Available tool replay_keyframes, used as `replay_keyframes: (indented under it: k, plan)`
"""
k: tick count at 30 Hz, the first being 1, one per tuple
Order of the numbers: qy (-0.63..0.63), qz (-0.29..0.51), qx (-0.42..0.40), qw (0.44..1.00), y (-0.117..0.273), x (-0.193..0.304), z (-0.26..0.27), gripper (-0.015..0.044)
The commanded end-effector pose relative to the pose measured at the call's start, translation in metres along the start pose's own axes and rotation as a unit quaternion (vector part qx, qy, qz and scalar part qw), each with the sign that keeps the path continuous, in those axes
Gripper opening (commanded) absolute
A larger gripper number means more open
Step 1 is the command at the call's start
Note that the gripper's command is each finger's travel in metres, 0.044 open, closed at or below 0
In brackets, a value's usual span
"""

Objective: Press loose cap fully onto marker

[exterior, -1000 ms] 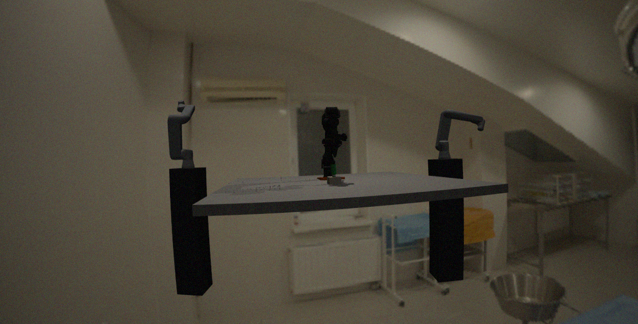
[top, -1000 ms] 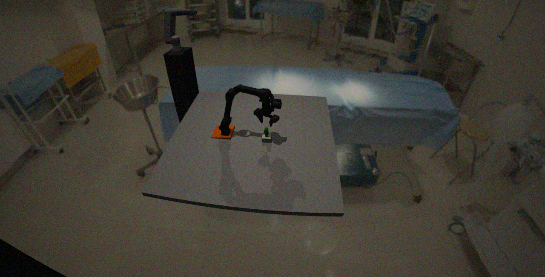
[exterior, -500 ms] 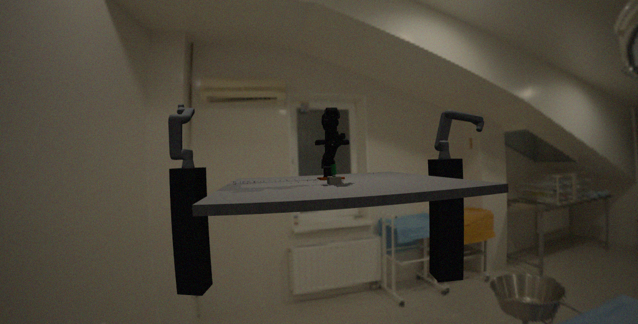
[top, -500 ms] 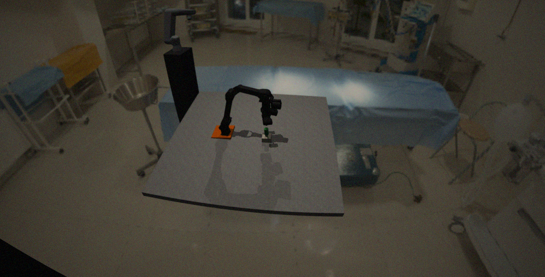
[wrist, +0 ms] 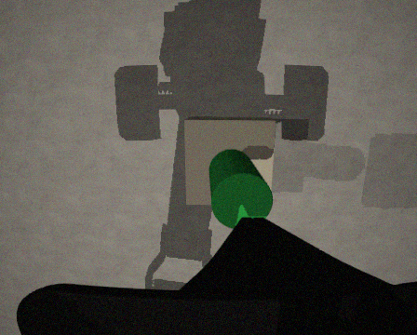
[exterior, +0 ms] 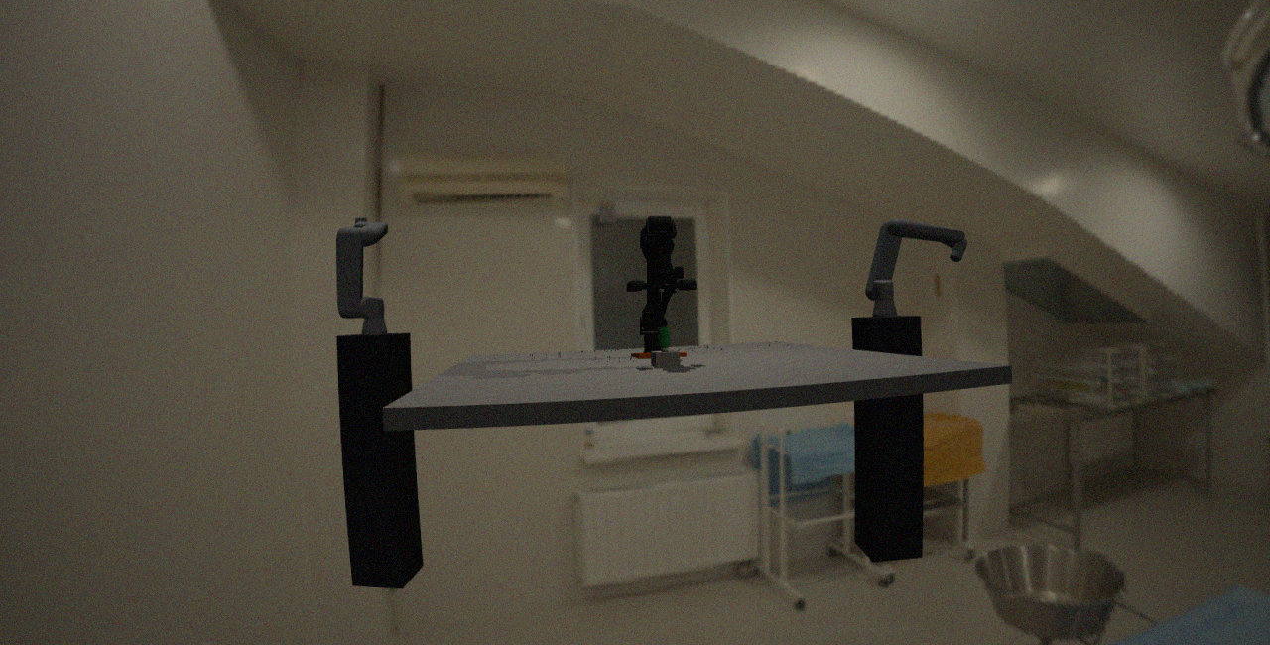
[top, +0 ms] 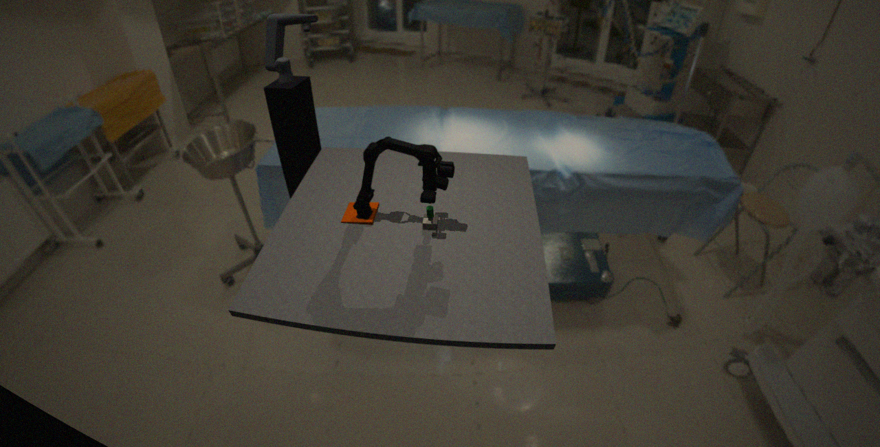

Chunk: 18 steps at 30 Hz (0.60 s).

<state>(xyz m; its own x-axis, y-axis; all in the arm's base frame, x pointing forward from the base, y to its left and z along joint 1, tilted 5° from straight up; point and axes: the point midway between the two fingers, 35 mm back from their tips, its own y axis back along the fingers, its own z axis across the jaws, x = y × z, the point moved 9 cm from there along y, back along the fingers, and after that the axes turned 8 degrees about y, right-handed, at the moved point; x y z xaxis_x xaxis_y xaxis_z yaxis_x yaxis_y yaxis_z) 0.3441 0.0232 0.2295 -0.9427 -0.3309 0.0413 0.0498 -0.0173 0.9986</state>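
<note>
The green cap (top: 430, 211) (exterior: 664, 338) (wrist: 242, 197) stands upright over the pale holder block (top: 427, 225) (exterior: 664, 360) (wrist: 197, 149). No marker body shows apart from it; whatever is inside or below the cap is hidden, and I cannot tell how far down the cap sits. My black gripper (top: 427, 199) (wrist: 253, 219) is shut with nothing between its fingertips. It points down, above the cap. In the wrist view the joined tips overlap the near edge of the cap's top; I cannot tell whether they touch it.
The grey table (top: 492, 290) (exterior: 799, 381) bears the arm's orange base plate (top: 348, 216), left of the block in the top view. Black pedestals (exterior: 377, 463) (exterior: 888, 463) with small grey arms stand beyond the table. A blue-draped bed (top: 645, 155) lies behind it.
</note>
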Motion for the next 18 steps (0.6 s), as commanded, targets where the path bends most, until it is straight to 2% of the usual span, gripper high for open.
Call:
replay_keyframes:
  k: [1, 18]
  plan:
    - [-0.003, 0.002, -0.002, 1.000, -0.006, 0.001, 0.000, 0.0000]
    - [-0.003, 0.002, -0.002, 1.000, -0.030, 0.001, 0.000, 0.0000]
